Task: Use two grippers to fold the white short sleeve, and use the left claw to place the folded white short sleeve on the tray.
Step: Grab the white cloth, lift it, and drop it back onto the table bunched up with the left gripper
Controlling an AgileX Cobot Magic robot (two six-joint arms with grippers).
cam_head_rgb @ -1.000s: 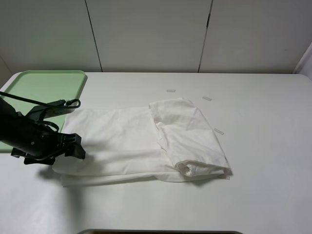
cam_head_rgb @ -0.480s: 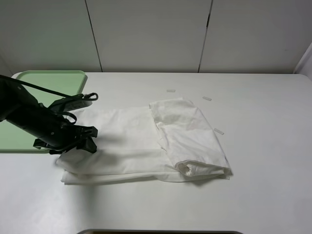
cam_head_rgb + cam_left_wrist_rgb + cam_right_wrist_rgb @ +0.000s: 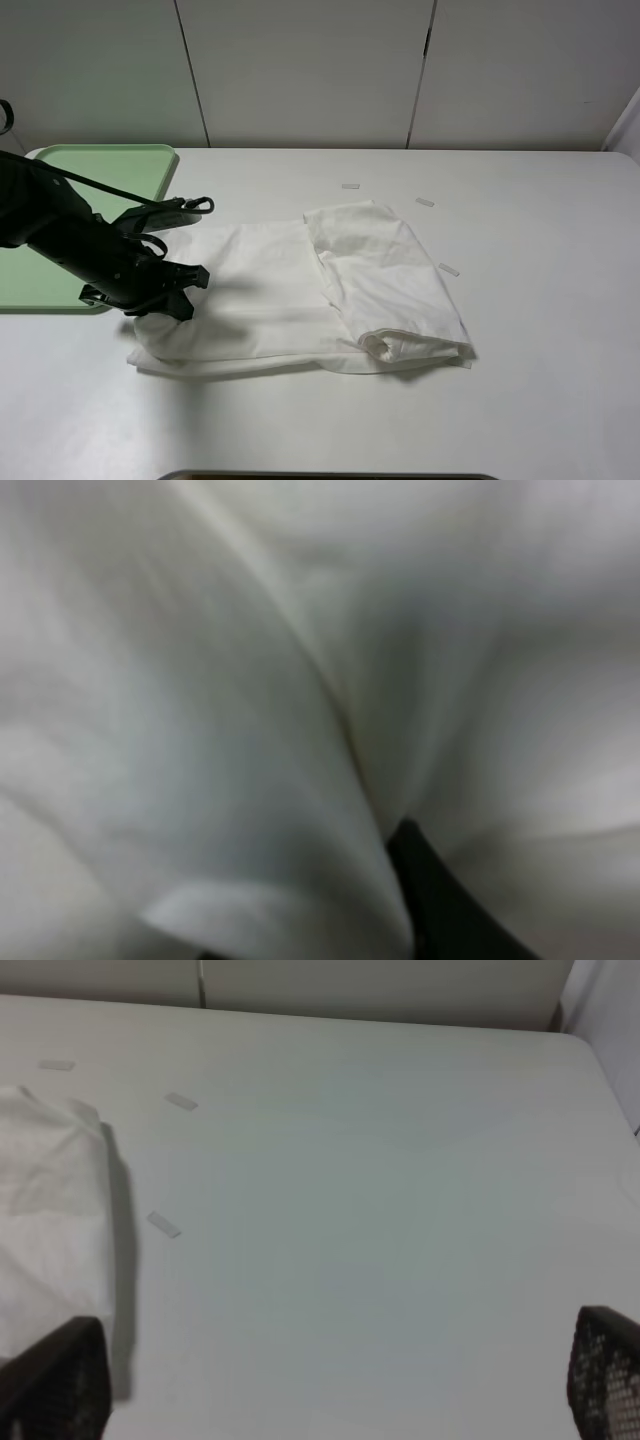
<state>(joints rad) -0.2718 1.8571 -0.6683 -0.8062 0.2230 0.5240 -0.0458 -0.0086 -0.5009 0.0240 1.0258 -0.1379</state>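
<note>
I'm mid-fold: my left claw (image 3: 165, 297), at frame left, seems clamped on the left end of the shirt (image 3: 300, 290) lying mid-table. The right claw (image 3: 330, 1370) gapes wide. Next I'd carry that end rightward before using the tray (image 3: 90, 170), upper left.

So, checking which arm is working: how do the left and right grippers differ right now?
The left gripper is at the white short sleeve's left edge, cloth filling its wrist view; the right gripper hangs over bare table beside it, touching nothing. The right's jaws are wide open; the left's are nearly closed on the cloth. Both have black fingers.
</note>
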